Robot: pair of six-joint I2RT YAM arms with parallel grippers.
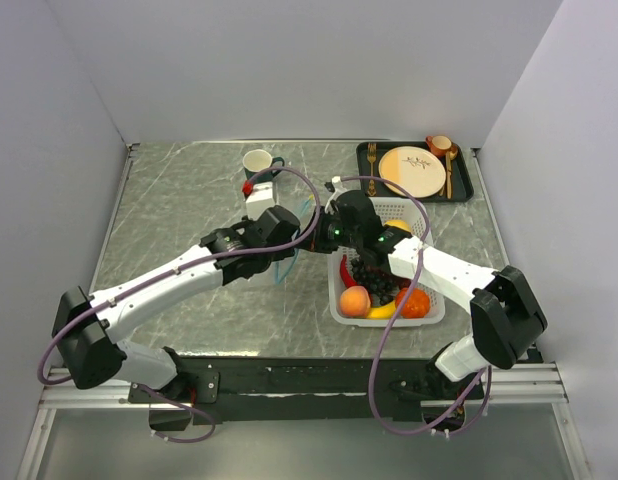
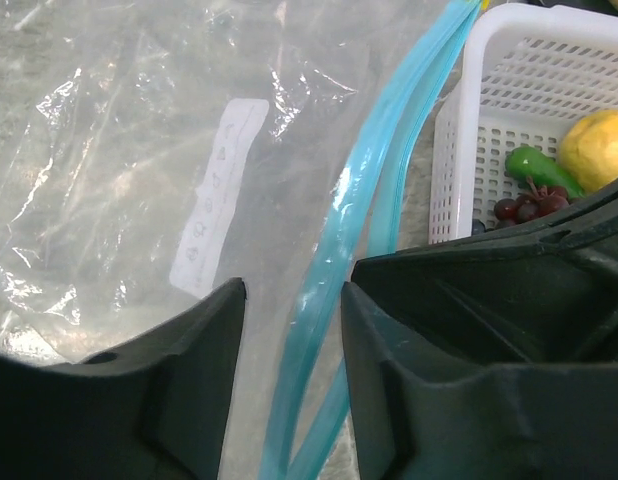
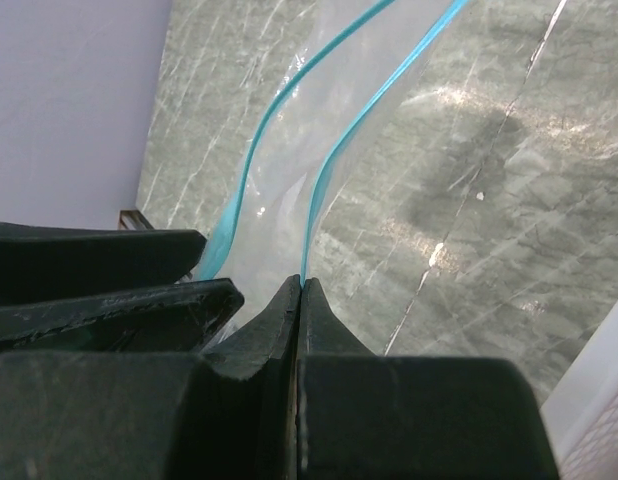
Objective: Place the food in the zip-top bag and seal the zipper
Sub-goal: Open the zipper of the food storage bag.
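The clear zip-top bag [image 2: 139, 150] hangs above the marble table between my two grippers, its mouth parted. Its teal zipper [image 2: 334, 250] shows as two strips. My left gripper [image 2: 292, 300] is open, one strip running between its jaws without being pinched. My right gripper [image 3: 302, 285] is shut on the other lip of the zipper [image 3: 319, 190]. The food sits in the white mesh basket [image 1: 436, 312]: peach [image 1: 354, 300], banana [image 1: 381, 311], orange [image 1: 414, 303], grapes [image 1: 374, 278], chili [image 1: 346, 268]. The left wrist view shows the lemon [image 2: 599, 148] and green pepper [image 2: 539, 170].
A green mug [image 1: 259, 162] stands at the back. A dark tray [image 1: 463, 188] at the back right holds a cream plate [image 1: 412, 170], cutlery and an orange cup [image 1: 441, 145]. Grey walls close in the table on three sides.
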